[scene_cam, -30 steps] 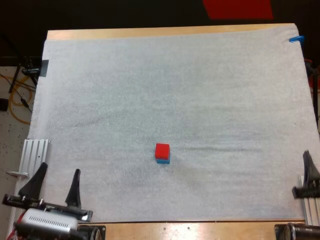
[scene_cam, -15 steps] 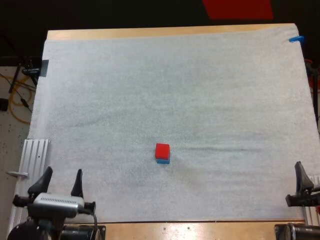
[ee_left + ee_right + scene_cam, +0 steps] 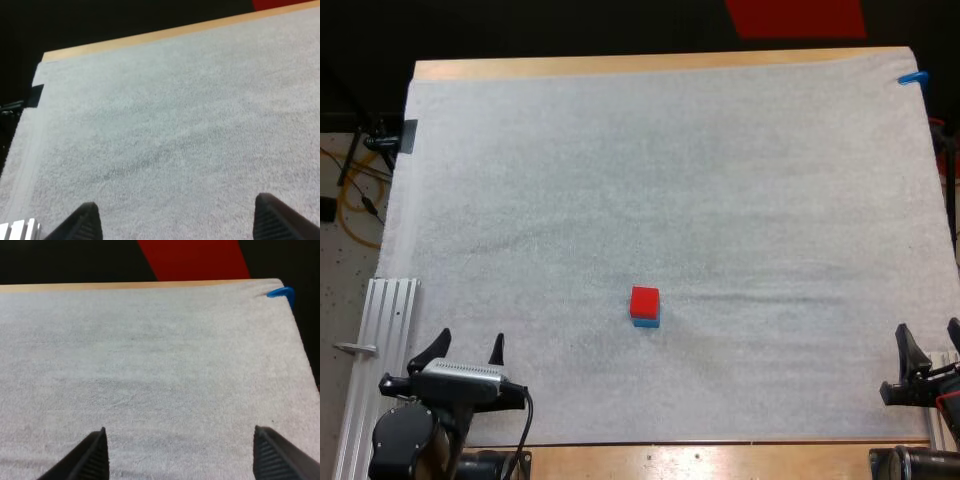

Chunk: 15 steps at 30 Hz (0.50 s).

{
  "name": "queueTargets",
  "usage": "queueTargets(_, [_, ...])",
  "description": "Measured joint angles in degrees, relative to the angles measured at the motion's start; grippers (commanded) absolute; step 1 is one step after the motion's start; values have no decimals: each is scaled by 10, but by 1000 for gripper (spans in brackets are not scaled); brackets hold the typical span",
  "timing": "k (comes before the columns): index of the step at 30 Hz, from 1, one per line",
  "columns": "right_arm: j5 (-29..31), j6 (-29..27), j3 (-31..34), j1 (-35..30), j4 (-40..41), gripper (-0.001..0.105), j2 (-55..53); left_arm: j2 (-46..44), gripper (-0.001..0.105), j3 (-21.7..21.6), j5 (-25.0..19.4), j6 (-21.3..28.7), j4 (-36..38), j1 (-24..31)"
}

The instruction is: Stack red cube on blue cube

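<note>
The bright red cube [image 3: 644, 300] sits squarely atop the blue cube [image 3: 645, 322] on the white mat [image 3: 620, 180], toward its near side; only a blue sliver shows. My left jaws and right jaws stand spread, well apart from the stack.

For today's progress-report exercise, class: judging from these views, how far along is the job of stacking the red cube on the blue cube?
Done: the red cube sits on top of the blue cube, on the white mat. In hand: nothing; the left gripper and right gripper stand open at the mat's near edge, well clear of the stack. Left: nothing visible; the stack looks complete.
</note>
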Motion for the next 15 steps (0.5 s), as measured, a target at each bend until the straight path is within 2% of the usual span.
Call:
queueTargets(5, [0,2,0,0,25,60,0,0,63,0,0,0,-2,0])
queueTargets(15, [0,2,0,0,26,60,0,0,63,0,0,0,-2,0])
